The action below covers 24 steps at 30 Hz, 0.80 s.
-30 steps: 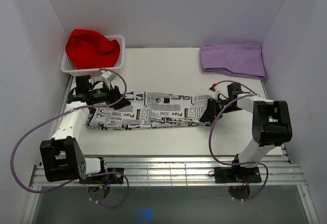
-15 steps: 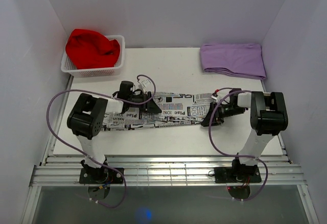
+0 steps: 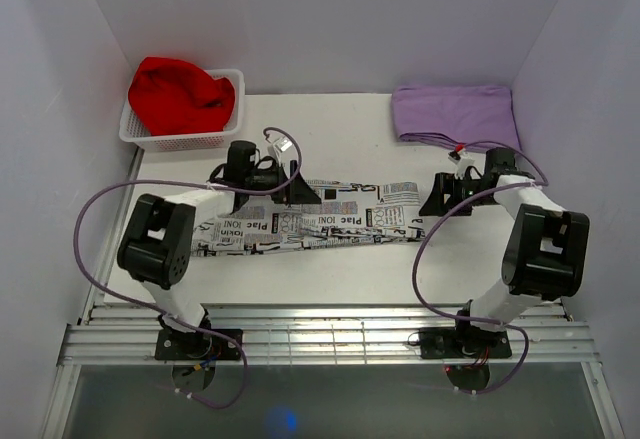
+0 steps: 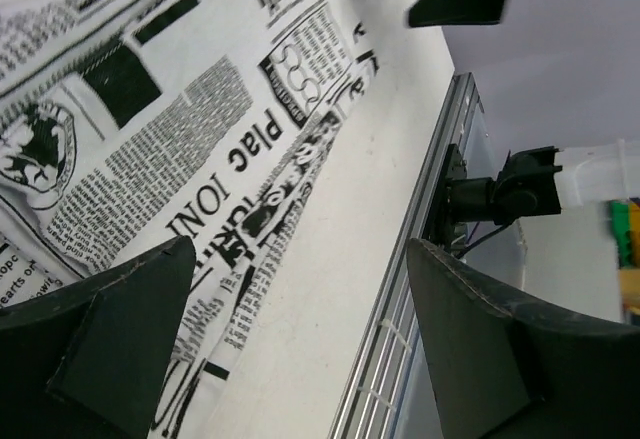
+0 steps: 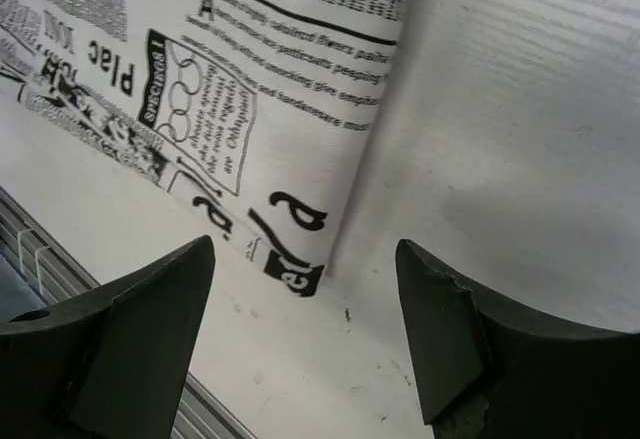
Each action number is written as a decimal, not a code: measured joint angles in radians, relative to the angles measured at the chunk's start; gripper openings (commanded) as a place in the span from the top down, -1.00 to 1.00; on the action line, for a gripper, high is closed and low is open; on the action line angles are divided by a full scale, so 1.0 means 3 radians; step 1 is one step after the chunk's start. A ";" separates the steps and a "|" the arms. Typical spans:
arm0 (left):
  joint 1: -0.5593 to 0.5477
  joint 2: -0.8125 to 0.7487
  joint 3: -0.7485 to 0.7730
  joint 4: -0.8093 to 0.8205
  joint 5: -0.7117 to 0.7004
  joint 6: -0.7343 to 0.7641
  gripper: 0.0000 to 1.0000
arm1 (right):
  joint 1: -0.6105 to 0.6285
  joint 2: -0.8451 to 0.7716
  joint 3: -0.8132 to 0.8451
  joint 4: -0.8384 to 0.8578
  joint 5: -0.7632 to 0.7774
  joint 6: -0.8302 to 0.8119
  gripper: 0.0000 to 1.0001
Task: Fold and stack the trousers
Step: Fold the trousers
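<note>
- We see the trousers (image 3: 320, 221) lying flat in a long folded strip across the middle of the table (image 3: 340, 269), running left to right.
- Our left gripper (image 3: 300, 191) sits at the far edge of the strip, left of its middle. Its jaws are spread wide and hold nothing; its wrist view shows printed cloth and bare table between the fingers (image 4: 120, 309).
- Our right gripper (image 3: 437, 199) is just off the right end of the trousers. Its jaws are also spread and empty, and its wrist view shows the cloth's end edge lying on the table below them.
- A red cloth (image 3: 180, 94) fills the white basket (image 3: 185, 139) at the far left corner.
- A purple cloth (image 3: 455, 117) lies folded at the far right corner, well apart from the trousers.
</note>
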 measured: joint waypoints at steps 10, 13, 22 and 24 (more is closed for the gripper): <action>0.1237 -0.1025 0.0247 -0.1036 0.0130 0.0468 -0.96 | -0.0022 0.0968 0.0251 0.0272 -0.0462 0.0281 0.33; 0.1873 -0.1045 0.0331 -0.1441 0.0117 0.0696 -0.96 | -0.0034 0.1068 0.0242 0.0294 -0.0495 0.0295 0.75; 0.3009 -0.0947 0.0413 -0.2397 -0.0167 0.1795 -0.93 | -0.0516 0.1030 0.0387 -0.0231 -0.0540 -0.0028 0.85; 0.3075 -0.0814 0.0401 -0.2488 -0.0235 0.1979 -0.90 | -0.0694 0.0985 0.0534 -0.0453 -0.0502 -0.0174 0.84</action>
